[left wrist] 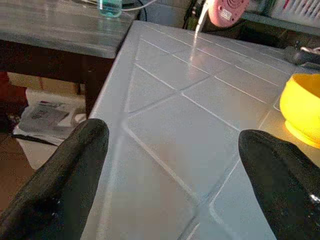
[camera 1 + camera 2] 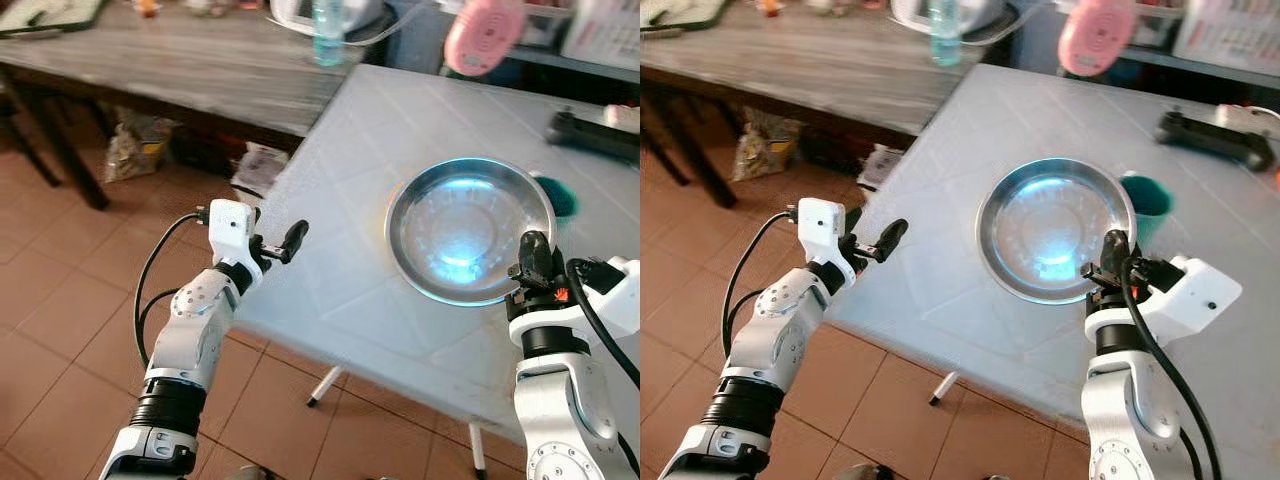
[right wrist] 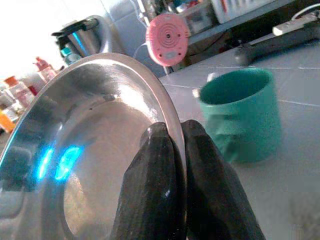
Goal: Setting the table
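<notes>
right claw [image 2: 1110, 262]: closed on the near rim of the metal plate [image 2: 1055, 228], one finger inside the rim and one outside, as seen in the right wrist view.
metal plate: held over the white tiled table [image 2: 970, 150], tilted in the right wrist view; whether its far edge touches the table cannot be told.
green cup [image 2: 1147, 204]: stood upright on the table just beside the plate, on the robot's right.
left claw [image 2: 280, 246]: spread open and empty, held at the near left edge of the table.
yellow bowl [image 1: 301, 108]: seen on the table in the left wrist view, beyond the open fingers [image 1: 70, 170].
pink round device [image 2: 482, 36]: hanging beyond the far edge of the table.
black controller [image 2: 1215, 139]: laid on the far right of the table.
wooden table [image 2: 190, 60]: set to the left, with a clear bottle [image 2: 327, 32] on it.
</notes>
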`<state>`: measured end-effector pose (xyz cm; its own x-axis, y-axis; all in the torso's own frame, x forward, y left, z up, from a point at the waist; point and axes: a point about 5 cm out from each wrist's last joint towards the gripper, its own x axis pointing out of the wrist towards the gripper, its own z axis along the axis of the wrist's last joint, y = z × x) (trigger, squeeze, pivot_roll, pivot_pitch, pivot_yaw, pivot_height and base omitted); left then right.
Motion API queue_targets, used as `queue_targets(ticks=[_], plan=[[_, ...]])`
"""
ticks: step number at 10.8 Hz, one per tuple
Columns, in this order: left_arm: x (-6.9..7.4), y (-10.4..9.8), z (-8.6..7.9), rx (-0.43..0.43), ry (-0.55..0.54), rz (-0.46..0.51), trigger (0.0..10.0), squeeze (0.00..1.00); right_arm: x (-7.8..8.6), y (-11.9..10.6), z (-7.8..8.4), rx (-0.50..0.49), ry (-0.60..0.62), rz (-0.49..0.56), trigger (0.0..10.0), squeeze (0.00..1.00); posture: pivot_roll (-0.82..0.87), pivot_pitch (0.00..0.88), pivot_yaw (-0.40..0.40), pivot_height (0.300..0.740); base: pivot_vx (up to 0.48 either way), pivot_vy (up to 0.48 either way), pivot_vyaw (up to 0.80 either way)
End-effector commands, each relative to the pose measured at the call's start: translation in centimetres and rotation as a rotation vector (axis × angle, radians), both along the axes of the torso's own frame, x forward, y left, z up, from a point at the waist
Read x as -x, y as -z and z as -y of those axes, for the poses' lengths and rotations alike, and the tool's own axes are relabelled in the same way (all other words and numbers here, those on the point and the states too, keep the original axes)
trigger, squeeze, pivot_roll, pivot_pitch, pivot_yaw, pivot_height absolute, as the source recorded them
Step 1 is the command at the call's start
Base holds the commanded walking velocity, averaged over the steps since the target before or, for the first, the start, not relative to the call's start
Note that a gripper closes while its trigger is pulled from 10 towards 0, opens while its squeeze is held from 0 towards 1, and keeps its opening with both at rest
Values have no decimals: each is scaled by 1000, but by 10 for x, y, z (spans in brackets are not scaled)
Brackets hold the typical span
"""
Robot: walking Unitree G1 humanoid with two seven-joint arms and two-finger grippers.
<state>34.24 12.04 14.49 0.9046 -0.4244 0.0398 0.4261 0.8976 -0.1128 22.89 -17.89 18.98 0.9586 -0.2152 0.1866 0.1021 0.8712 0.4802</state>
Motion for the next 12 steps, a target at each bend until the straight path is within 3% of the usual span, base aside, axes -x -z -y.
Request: queue_targets(ticks=[1,5,12], plan=[[-2,0,-1,-2,0,-8,10000,0,1,-1,-1,0,-5,6,10000,0,39,133,-14,740,0,337,0],[-3,3,5,1,19,-12,10000,0,-3,-5,2,23,-2,17,10000,0,31,119,-24,740,0,415,0],[-11,-3,17,-42,77,36,10000,0,3,-4,2,39,68,30,10000,0,25,120,38,740,0,480,0]])
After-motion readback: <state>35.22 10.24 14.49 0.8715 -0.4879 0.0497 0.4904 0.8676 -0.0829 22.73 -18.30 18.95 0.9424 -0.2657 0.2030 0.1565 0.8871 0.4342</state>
